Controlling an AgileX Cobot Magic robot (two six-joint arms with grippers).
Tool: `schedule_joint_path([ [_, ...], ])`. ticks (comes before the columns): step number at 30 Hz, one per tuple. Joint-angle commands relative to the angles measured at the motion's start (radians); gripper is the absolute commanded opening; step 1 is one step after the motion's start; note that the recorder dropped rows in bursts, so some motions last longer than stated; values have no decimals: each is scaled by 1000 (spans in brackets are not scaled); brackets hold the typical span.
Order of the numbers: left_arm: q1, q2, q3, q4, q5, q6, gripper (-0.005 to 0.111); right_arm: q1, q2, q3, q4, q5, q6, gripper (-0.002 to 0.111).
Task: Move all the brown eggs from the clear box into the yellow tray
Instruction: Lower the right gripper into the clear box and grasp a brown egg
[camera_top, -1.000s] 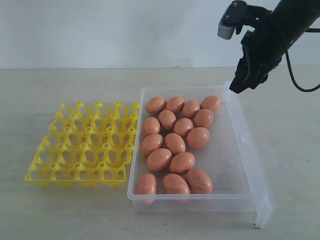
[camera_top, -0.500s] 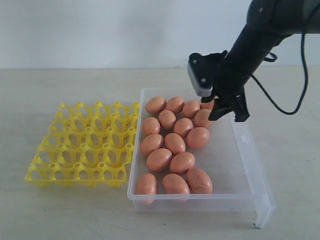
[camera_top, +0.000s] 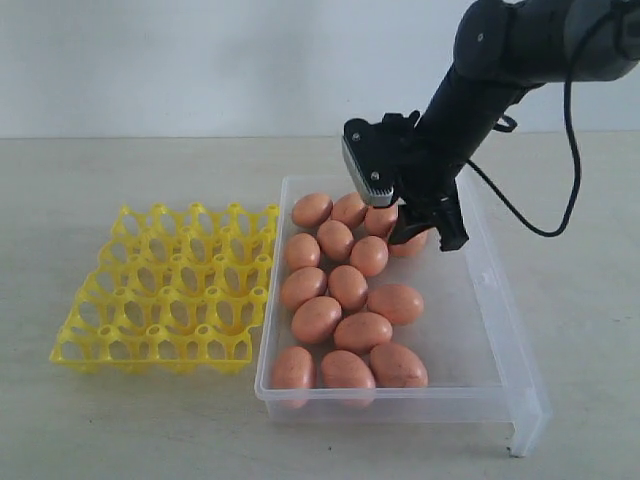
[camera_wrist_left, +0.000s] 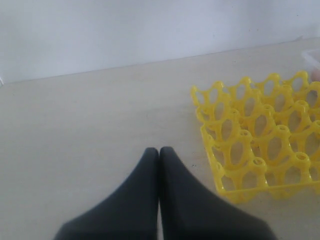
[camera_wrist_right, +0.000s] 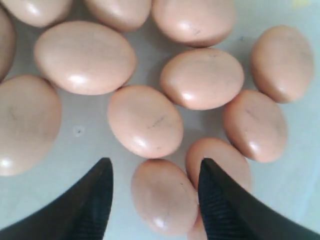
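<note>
L pincer clenched on nothing, over tabletop; yellow tray sits just ahead, off to one side. R pincer released, jaws spread, above eggs in clear box. Brown eggs, approx 15, all in box, lying on sides, long axes mixed. One egg sits below R jaws, long axis roughly along fingers.

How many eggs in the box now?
15 eggs visible, all in the box, none in the tray: seven far, by the right gripper, five mid, three at the near wall. The gripper may hide another.
</note>
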Motion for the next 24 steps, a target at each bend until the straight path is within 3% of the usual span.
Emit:
schedule_joint_path([
  [1,2,-2,3,-3,-14,-13,-4,-1,-76,-3,35,43,95,50],
  [4,2,-2,3,-3,-14,-13,-4,-1,-87,-3,72,172,266,50],
  [9,2,-2,3,-3,-14,-13,-4,-1,-87,-3,75,269,352,50],
  [16,2,-2,3,-3,-14,-13,-4,1,-87,66,83,176,696,50],
  [24,2,-2,3,-3,-14,-13,-4,1,-87,157,93,55,934,50],
])
